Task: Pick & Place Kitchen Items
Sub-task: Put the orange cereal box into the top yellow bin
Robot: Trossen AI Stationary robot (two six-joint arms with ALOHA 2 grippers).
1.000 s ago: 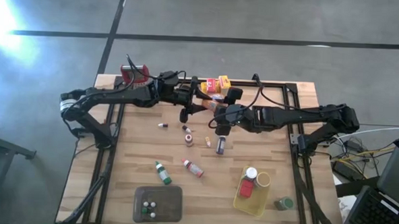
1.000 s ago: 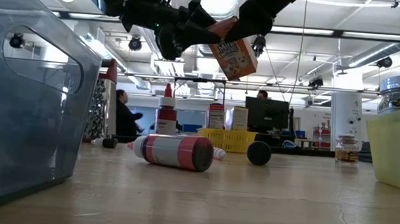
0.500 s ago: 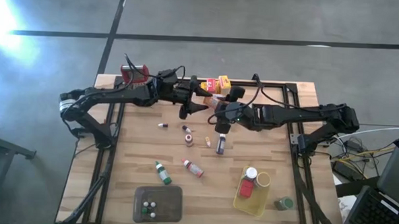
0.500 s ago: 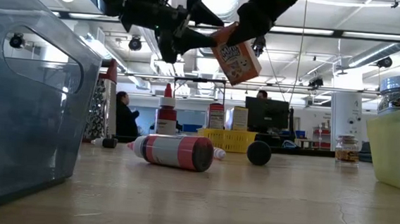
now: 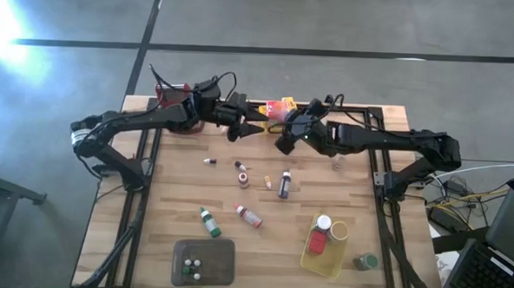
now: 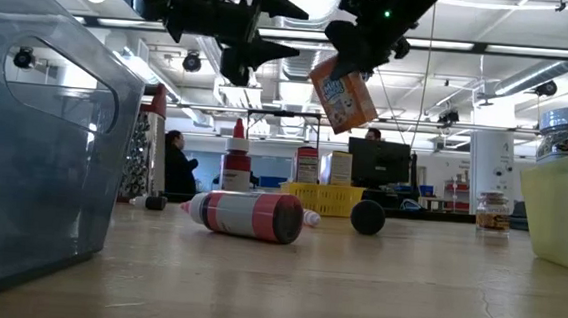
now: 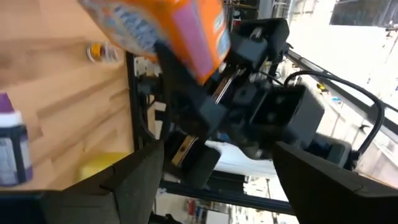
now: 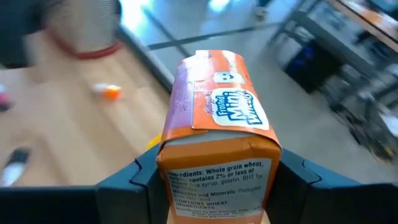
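A small orange cereal box (image 6: 344,96) hangs high above the table's far middle, with my right gripper (image 6: 356,56) shut on it. The right wrist view shows the box (image 8: 214,124) end-on between the two fingers. My left gripper (image 5: 251,125) stands just to the left of it, open wide and holding nothing, its fingers (image 6: 275,48) pointing level at the box. In the left wrist view, the box (image 7: 168,31) and the right gripper behind it take up the upper middle of the picture. My right gripper pinches the box between its two fingers, on two opposite sides near the printed end (image 8: 168,163). The fingers come from above, slanting down. The box hangs tilted below them (image 6: 346,108), lifted well clear of the table.
Small bottles lie on the wood: a purple-capped one (image 5: 283,184), a red-and-white one (image 5: 248,216) and a green one (image 5: 208,222). A grey tray (image 5: 222,257) stands at the near edge and a yellow basket (image 5: 308,261) at the near right. A red-handled grater (image 5: 174,97) stands far left.
My left gripper has opened, let go of the orange box, and drawn back a little toward the far left. My right gripper has carried the box toward the far edge while rolling, so the box is now tipped more upright below it.
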